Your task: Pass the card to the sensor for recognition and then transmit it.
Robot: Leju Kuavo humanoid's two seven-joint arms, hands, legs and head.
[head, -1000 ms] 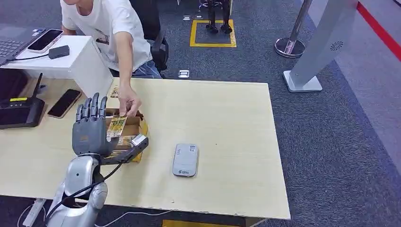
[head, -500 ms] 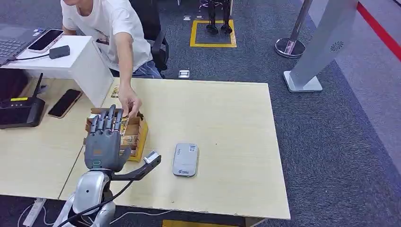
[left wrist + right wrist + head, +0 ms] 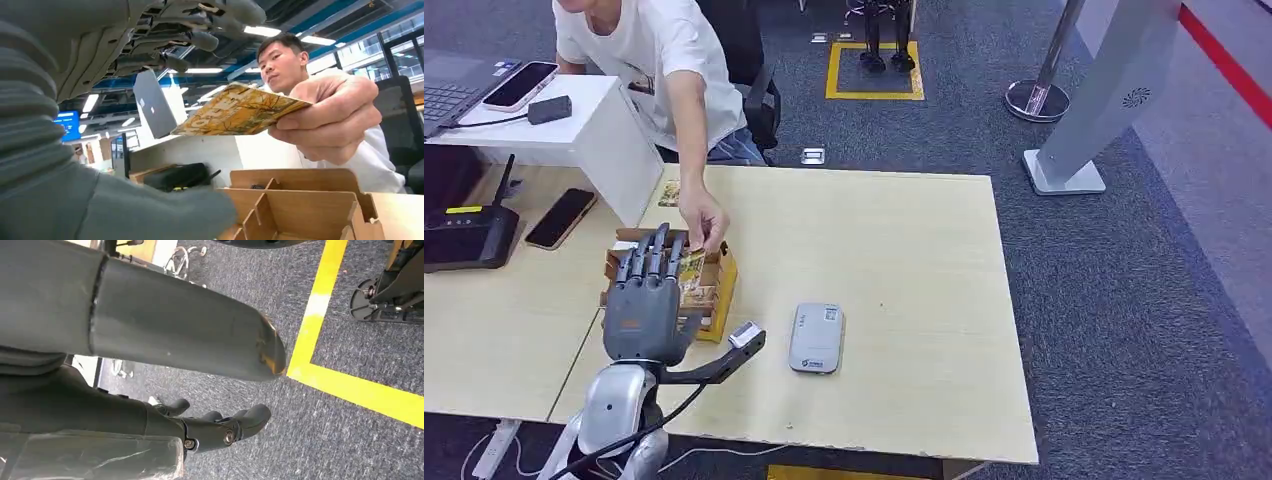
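One yellow patterned card point(image 3: 690, 263) was pinched in a person's hand point(image 3: 705, 222), held just above the open brown cardboard box point(image 3: 715, 283) that sat on the pale wooden desk point(image 3: 904, 250). In the left wrist view the same card point(image 3: 235, 110) lay nearly flat between the person's thumb and fingers point(image 3: 332, 115), its free end pointing into the gap between the robot's thumb and its dark fingers point(image 3: 175, 47). The robot's left hand point(image 3: 646, 300) was raised upright over the near side of the box, palm away from the head camera, fingers spread and straight, grasping nothing; the card was close to them, and whether it touched them could not be told. A small camera bracket point(image 3: 742, 338) stuck out from the left wrist towards the grey rounded sensor pad point(image 3: 815, 338), which lay flat on the desk just to the right of the box and well apart from the card. The right hand point(image 3: 210, 427) hung low beside the robot's body over dark grey carpet point(image 3: 350, 440) crossed by a yellow floor line point(image 3: 320, 300), its dark fingers extended with nothing held. At the left end of the desk lay a black smartphone point(image 3: 560, 218) and a black router-like box point(image 3: 464, 238).
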